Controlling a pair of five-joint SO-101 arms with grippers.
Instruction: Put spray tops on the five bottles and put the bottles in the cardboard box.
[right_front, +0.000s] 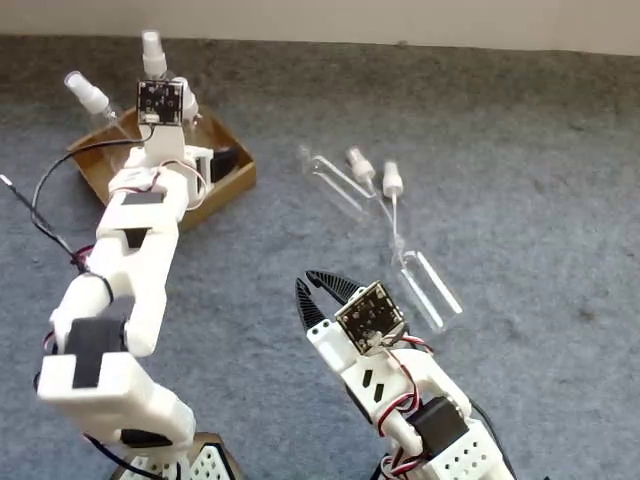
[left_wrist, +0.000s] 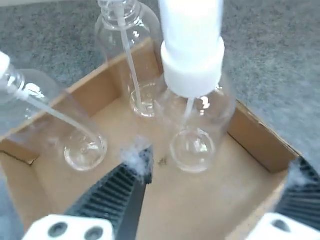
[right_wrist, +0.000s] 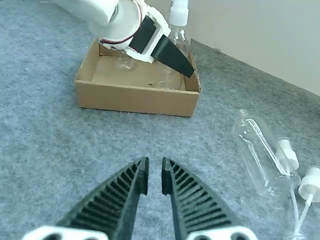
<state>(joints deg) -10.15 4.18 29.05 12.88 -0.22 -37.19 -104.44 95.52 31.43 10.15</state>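
The cardboard box sits at the far left of the table. Three clear bottles with white spray tops stand in it: one close by, one behind it, one leaning at the side. My left gripper hovers open over the box floor, holding nothing. Two uncapped bottles lie on the carpet with two loose spray tops between them. My right gripper is part open and empty, low over the carpet, apart from the nearer lying bottle.
Grey carpet covers the table. The left arm stretches from the near left edge to the box. A pale wall runs along the far edge. Open carpet lies between the right gripper and the box.
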